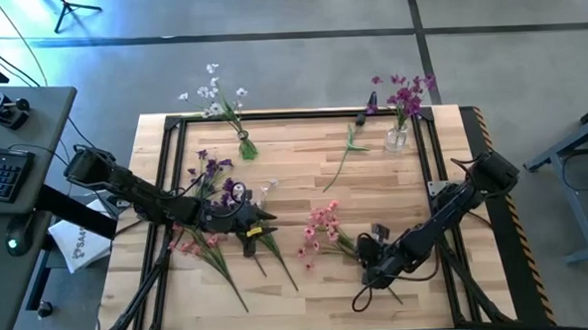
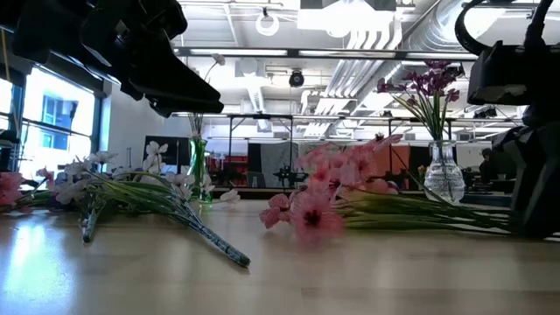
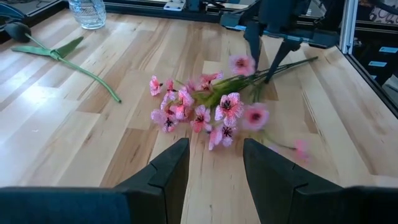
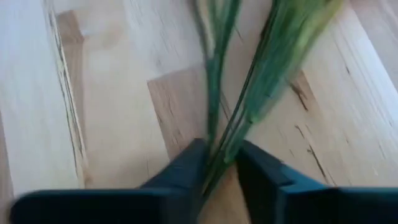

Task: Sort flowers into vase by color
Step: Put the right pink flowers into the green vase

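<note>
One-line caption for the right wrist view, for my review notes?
Right gripper closing around green stems of the pink flowers on the wooden table.

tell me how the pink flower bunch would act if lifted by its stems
The pink flower bunch would probably droop at the blossom end: its stems are long and thin. It looks light, so the right tool, pinched on the stems, should carry it easily. The loose sprigs may fan apart or slip, since nothing visibly binds them.
</note>
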Tool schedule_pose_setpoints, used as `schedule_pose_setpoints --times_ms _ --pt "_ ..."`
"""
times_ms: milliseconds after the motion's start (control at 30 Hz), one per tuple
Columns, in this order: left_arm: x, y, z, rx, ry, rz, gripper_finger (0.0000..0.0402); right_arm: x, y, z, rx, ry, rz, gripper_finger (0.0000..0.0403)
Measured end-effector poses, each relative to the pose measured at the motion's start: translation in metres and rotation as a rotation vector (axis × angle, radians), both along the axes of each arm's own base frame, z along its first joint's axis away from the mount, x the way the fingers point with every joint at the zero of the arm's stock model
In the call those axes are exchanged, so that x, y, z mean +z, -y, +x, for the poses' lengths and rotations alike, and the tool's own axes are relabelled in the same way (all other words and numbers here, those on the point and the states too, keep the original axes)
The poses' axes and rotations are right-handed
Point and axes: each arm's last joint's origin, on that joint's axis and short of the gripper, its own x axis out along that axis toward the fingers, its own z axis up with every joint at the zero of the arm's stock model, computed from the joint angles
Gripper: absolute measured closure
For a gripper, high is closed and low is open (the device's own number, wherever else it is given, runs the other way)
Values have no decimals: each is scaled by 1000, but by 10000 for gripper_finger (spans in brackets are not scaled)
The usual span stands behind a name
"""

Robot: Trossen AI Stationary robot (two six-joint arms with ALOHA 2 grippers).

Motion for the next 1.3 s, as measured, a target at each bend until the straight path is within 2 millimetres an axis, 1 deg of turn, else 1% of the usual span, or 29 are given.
schedule_pose_setpoints --times_ms 67,100,133,233,300,333,400,500,600,700,800,900,1000,1100,1200,1300 --pt "0 0 0 1 0 1 261 -3 -2 -4 18 35 -22 373" --pt "0 0 0 1 0 1 261 -4 -3 -6 27 57 -32 387" --pt "0 0 0 0 0 1 261 -5 -4 -10 34 84 -41 392" --pt "0 0 0 1 0 1 261 -4 -6 -21 36 210 -31 387" --pt "0 0 0 1 0 2 261 -4 -3 -30 43 317 -47 395" --pt "0 0 0 1 0 2 261 -1 -2 -34 46 391 -67 398" --pt "0 0 0 2 0 2 261 10 -1 -36 26 579 -83 398" --pt "0 0 0 2 2 14 261 20 6 -40 36 756 -167 397" --pt "2 -1 1 22 20 45 261 42 9 -36 85 938 -221 400" --pt "6 -1 3 22 74 81 261 64 11 -30 279 1114 -258 400" --pt "9 3 9 -58 149 139 261 87 14 -25 479 1344 -298 401" --pt "10 7 16 -127 247 203 261 101 18 -17 602 1496 -365 401" --pt "8 10 24 -154 343 268 261 111 24 -6 657 1568 -413 402" --pt "9 13 38 -202 413 324 261 121 32 6 681 1620 -426 402" --pt "11 16 58 -289 452 360 261 127 37 15 702 1652 -439 402" --pt "18 19 80 -333 499 377 261 130 42 22 686 1659 -459 402"
